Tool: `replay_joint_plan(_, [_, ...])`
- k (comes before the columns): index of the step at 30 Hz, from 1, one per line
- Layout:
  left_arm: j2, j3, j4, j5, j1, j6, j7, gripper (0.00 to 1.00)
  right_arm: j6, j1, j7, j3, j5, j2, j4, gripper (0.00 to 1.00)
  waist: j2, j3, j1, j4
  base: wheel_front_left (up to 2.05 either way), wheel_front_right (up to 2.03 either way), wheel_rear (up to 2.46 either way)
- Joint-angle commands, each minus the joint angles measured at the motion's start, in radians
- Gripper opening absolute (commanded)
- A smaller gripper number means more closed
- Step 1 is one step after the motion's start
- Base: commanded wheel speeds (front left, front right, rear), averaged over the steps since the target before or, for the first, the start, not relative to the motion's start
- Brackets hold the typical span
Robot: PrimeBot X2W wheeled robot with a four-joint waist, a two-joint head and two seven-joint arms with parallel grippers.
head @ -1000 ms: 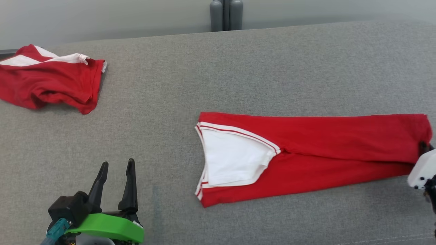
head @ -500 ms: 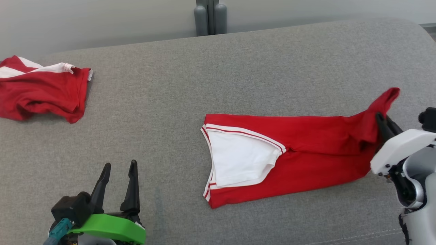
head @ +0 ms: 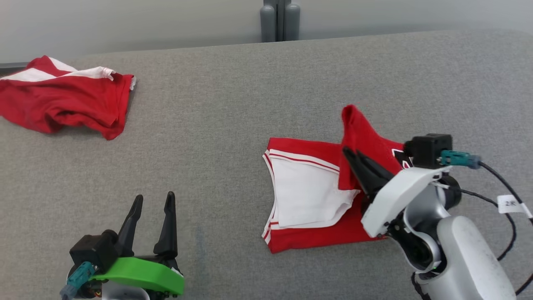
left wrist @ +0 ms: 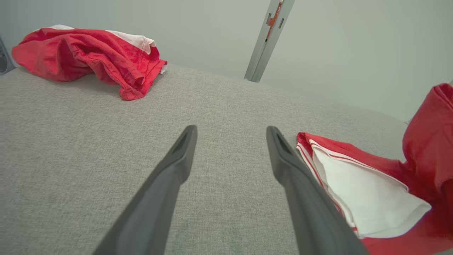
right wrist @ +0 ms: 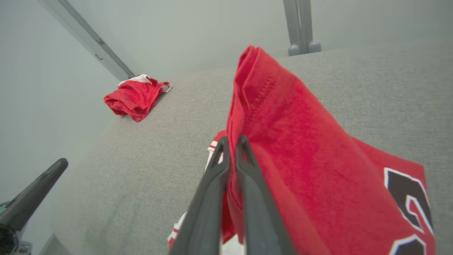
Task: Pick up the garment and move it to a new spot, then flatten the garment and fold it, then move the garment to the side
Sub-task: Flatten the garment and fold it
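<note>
At right of centre on the grey padded surface (head: 216,125) lies the garment (head: 310,189), red with a white panel (head: 304,191) at its left end; its right-hand portion is raised and doubled leftward over the rest, a black-and-white print (right wrist: 407,198) showing on the lifted cloth. The step in hand is judged to be the fold. To do it well, the raised end should travel low and level toward the white-trimmed edge, side edges kept in line with the layer beneath, and be let go only once it rests flat, so that no ridge forms at the crease. The right claw (head: 350,153) has its fingers pressed nearly together, pinching a fold of the red cloth between them, as the right wrist view confirms (right wrist: 233,140). The left claw (head: 154,198) stands spread wide above bare surface at lower left, holding and touching nothing (left wrist: 231,131). A second red garment (head: 66,98) lies crumpled at far left, well apart.
</note>
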Motion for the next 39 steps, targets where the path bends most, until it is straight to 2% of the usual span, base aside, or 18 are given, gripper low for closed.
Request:
replay_joint_plan(1, [-0.001,0.000,0.005,-0.002,-0.016,-0.004,-0.005,1.00,0.000,-0.020,-0.004,0.027,0.008,0.004,0.017,0.00,0.0000,0.005,0.0000,0.015,0.00,0.00,0.00])
replay_joint_plan(6, [-0.011,-0.012,0.018,-0.001,-0.030,-0.010,-0.008,1.00,0.000,-0.073,-0.012,0.114,0.030,0.022,0.126,0.00,0.0000,0.010,0.0000,0.047,0.00,0.00,0.00])
replay_joint_plan(16, [-0.030,-0.030,0.045,-0.004,-0.036,-0.020,-0.020,1.00,0.000,-0.157,-0.072,0.182,0.052,0.040,0.377,0.00,0.0000,0.014,0.0000,0.098,0.00,0.00,0.00])
replay_joint_plan(17, [-0.031,-0.031,0.047,-0.004,-0.036,-0.021,-0.021,1.00,0.000,-0.164,-0.080,0.185,0.052,0.040,0.394,0.12,0.0000,0.013,0.0000,0.100,0.00,0.00,0.00])
replay_joint_plan(18, [-0.032,-0.032,0.049,-0.004,-0.036,-0.021,-0.021,1.00,0.000,-0.171,-0.088,0.196,0.053,0.041,0.413,0.44,0.0000,0.012,0.0000,0.102,0.00,0.00,0.00])
replay_joint_plan(19, [-0.033,-0.033,0.052,-0.004,-0.036,-0.021,-0.022,1.00,0.000,-0.178,-0.099,0.204,0.055,0.042,0.428,1.00,0.0000,0.011,0.0000,0.104,0.00,0.00,0.00])
replay_joint_plan(23, [-0.033,-0.036,0.057,-0.005,-0.032,-0.021,-0.025,1.00,0.000,-0.199,-0.138,0.234,0.076,0.043,0.448,1.00,0.0000,0.005,0.0000,0.102,0.00,0.00,0.00])
replay_joint_plan(28, [-0.031,-0.044,0.061,0.002,-0.029,-0.023,-0.025,1.00,0.000,-0.207,-0.214,0.237,0.085,0.039,0.412,1.00,0.0000,-0.003,0.0000,0.085,0.00,0.00,0.00])
replay_joint_plan(33, [-0.032,-0.056,0.062,0.012,-0.049,-0.022,-0.024,1.00,0.000,-0.193,-0.334,0.154,-0.033,-0.005,0.382,1.00,0.0000,-0.008,0.0000,0.059,0.00,0.00,0.00])
replay_joint_plan(39, [-0.037,-0.063,0.069,0.021,-0.063,-0.021,-0.029,1.00,0.000,-0.141,-0.410,0.024,-0.164,-0.009,0.343,1.00,0.0000,-0.008,0.0000,0.025,0.00,0.00,0.00])
